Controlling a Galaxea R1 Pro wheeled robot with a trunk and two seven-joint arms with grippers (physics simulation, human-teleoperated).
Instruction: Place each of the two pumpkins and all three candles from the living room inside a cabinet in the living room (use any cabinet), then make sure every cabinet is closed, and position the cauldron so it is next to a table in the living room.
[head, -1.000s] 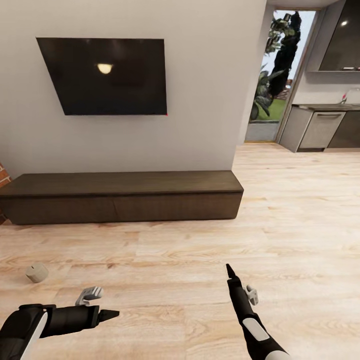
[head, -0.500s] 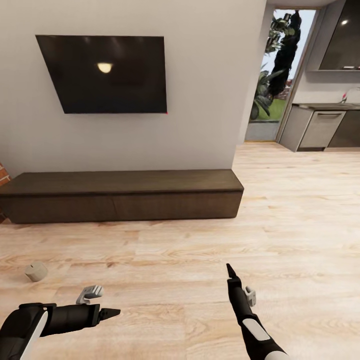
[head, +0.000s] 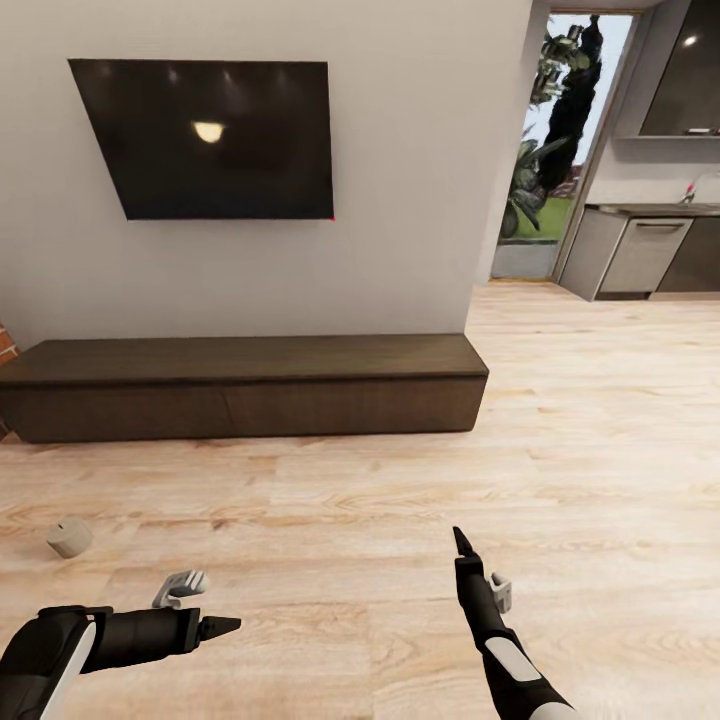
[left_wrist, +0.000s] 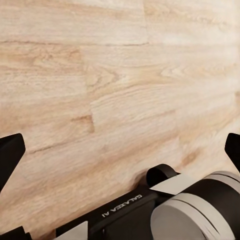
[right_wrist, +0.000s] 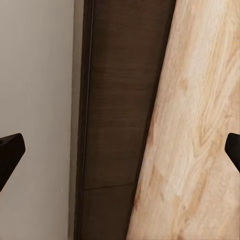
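- One off-white candle (head: 70, 537) lies on the wood floor (head: 400, 520), far left in my head view, between the cabinet and my left arm, apart from both.
- Can't make out a wick or which way it's tipped; too small.
- Cabinet (head: 245, 398): long low dark brown unit against the pale wall (head: 400, 200), drawer fronts flush, closed, top bare.
- My right wrist view looks along the cabinet (right_wrist: 120, 125), with wall on one side and floor planks on the other.
- My left gripper (head: 222, 627) is low at left in the head view, pointing toward the right over bare floor, holding nothing.
- In the left wrist view my black fingertips (left_wrist: 10, 152) sit at opposite edges, so the jaws are spread wide, floor (left_wrist: 120, 75) between them.
- My right gripper (head: 461, 543) is low at centre-right, pointing at the cabinet's right end, well short of it, nothing held.
- Right wrist view: fingertips (right_wrist: 10, 150) at both picture edges, spread wide too.
- Dark TV (head: 210, 135) on the wall above the cabinet, a lamp glint in it.
- Far right: doorway (head: 560, 150) with greenery outside, grey kitchen cupboards (head: 640, 258) beyond.
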